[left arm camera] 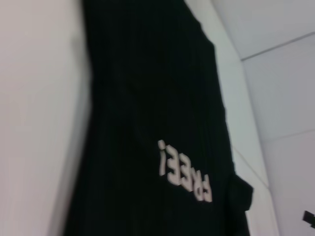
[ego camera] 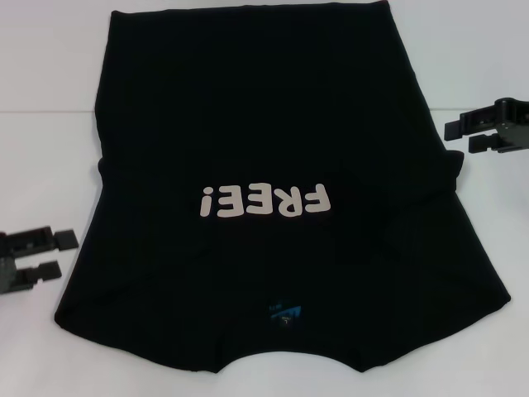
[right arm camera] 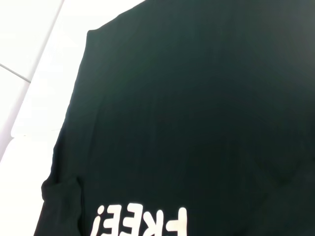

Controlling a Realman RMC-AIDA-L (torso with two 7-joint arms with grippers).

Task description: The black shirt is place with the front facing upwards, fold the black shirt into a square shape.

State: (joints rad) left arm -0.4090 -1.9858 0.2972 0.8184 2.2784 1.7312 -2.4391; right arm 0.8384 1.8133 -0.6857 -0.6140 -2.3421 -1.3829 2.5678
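Note:
The black shirt point(ego camera: 264, 124) lies flat on the white table, front up, with the cream letters "FREE!" point(ego camera: 264, 201) upside down to me. Its collar and small blue neck label point(ego camera: 283, 314) are at the near edge, the hem at the far edge. Both sleeves look tucked in at the sides. My left gripper point(ego camera: 66, 254) hovers open above the table just off the shirt's near left edge. My right gripper point(ego camera: 459, 137) hovers open beside the shirt's right side, near the tucked sleeve. Neither touches the cloth. The shirt point(left arm camera: 147, 123) fills only the middle of the left wrist view, and the shirt point(right arm camera: 197, 108) fills the right wrist view.
Bare white table point(ego camera: 41, 141) shows left and right of the shirt. The near collar edge stops short of the bottom of the head view. A wall seam point(left arm camera: 275, 49) runs beyond the table's far end.

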